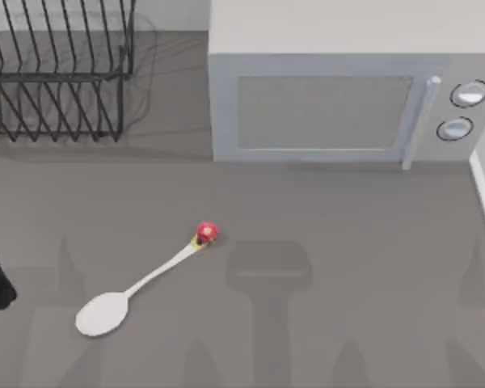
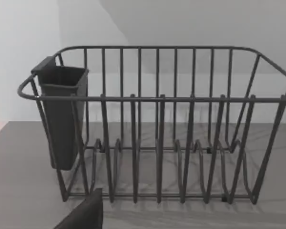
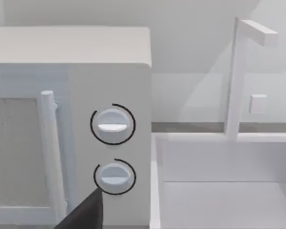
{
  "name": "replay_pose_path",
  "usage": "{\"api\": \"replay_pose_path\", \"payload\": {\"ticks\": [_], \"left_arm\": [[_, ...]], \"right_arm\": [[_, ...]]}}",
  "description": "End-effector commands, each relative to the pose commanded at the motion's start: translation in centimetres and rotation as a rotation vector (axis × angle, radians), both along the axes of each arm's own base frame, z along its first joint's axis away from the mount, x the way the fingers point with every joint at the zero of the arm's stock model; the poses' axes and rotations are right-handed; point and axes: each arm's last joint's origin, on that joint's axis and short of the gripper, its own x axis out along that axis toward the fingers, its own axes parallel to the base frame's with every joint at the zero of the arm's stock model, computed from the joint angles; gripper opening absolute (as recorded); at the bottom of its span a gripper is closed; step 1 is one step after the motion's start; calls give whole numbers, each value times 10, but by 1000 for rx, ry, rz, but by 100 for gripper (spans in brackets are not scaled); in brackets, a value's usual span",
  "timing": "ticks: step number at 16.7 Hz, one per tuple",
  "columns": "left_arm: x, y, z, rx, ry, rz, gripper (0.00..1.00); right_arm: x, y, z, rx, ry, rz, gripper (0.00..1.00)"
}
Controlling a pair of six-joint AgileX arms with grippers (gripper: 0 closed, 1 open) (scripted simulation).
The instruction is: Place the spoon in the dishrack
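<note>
spoon (image 1: 137,284) on table, untouched — dishrack (image 1: 56,73) far-left

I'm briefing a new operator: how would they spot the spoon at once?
Start at the grey microwave at the table's back. In front of it, towards the left, the spoon lies flat on the grey table. It is white, with a red-and-yellow knob on its handle.

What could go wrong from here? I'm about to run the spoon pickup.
The spoon lies flat on the table, so its slim handle may slip from a pinch. The dishrack has wide gaps between tines; a dropped spoon could fall through or miss the cutlery cup.
</note>
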Motion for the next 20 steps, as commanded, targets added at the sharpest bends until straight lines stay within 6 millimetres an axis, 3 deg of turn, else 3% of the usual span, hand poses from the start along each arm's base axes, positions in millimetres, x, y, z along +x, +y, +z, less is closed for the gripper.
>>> {"api": "replay_pose_path", "payload": {"ticks": [5,10,13,15,20], "left_arm": [[1,-3,11,24,40,-32,100],[16,-20,55,147,254,-167,100],[47,-40,77,267,489,-284,100],[76,-60,80,360,678,-369,100],[141,-118,58,571,1103,-558,100]], "right_arm": [[0,0,0,0,0,0,100],[0,0,0,0,0,0,100],[0,0,0,0,0,0,100],[0,0,0,0,0,0,100],[0,0,0,0,0,0,100]]}}
